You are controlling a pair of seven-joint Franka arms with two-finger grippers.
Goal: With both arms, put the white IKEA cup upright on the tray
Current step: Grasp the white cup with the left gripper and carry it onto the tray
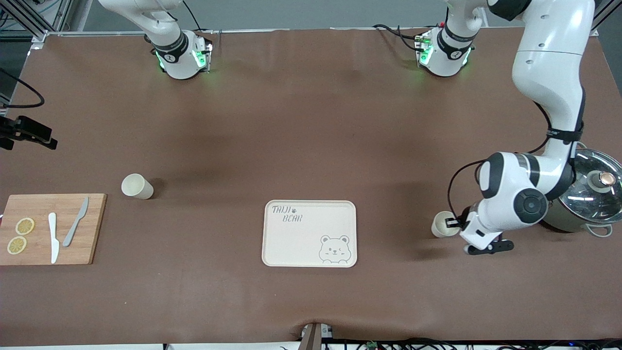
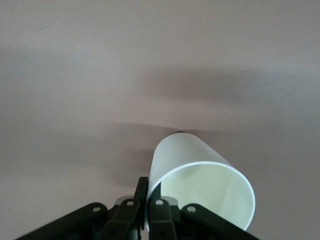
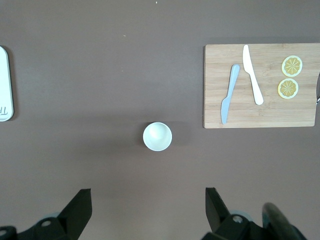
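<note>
A white cup [image 1: 441,225] is held just above the table beside the cream tray [image 1: 301,243], toward the left arm's end. My left gripper [image 1: 454,223] is shut on its rim. In the left wrist view one finger is inside the cup [image 2: 200,185] and one outside, gripper [image 2: 148,186], and the cup's mouth faces the camera, tilted over. A second white cup [image 1: 137,186] stands upright near the wooden board. My right gripper [image 3: 147,191] is open and empty, high over this cup [image 3: 157,136]. The right hand is at the left edge of the front view. The tray's edge [image 3: 4,85] shows in the right wrist view.
A wooden cutting board [image 1: 92,228] at the right arm's end holds two lemon slices [image 1: 20,236], a white knife [image 1: 52,237] and a grey knife [image 1: 75,221]. A steel pot with a glass lid [image 1: 590,194] stands close beside the left arm's elbow.
</note>
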